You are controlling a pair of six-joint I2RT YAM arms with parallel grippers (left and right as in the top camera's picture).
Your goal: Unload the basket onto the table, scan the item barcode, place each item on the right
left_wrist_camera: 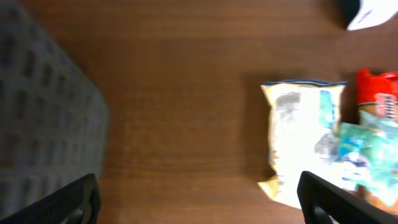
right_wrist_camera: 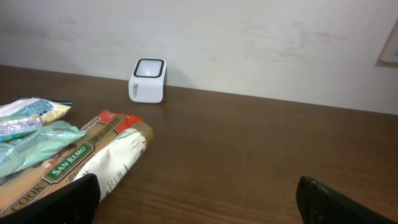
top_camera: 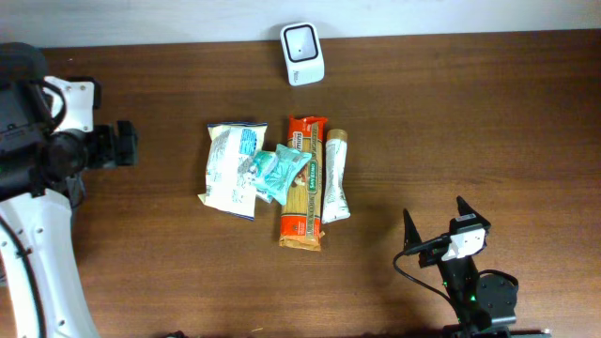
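A white barcode scanner (top_camera: 302, 53) stands at the table's far edge; the right wrist view shows it against the wall (right_wrist_camera: 148, 79). In the middle lie the items side by side: a white and blue bag (top_camera: 230, 169), a teal packet (top_camera: 280, 172) resting on it, a long orange pasta pack (top_camera: 303, 183) and a white tube (top_camera: 336, 175). My left gripper (top_camera: 130, 145) hovers open at the left, well clear of the bag (left_wrist_camera: 301, 134), with bare wood between its fingers (left_wrist_camera: 74, 199). My right gripper (top_camera: 436, 218) stands open near the front right, empty, just right of the tube (right_wrist_camera: 115, 158).
The dark wooden table (top_camera: 470, 113) runs back to a pale wall (right_wrist_camera: 249, 37). A grey gridded surface (left_wrist_camera: 37, 112) fills the left side of the left wrist view. The left arm's white body (top_camera: 38, 244) occupies the left edge.
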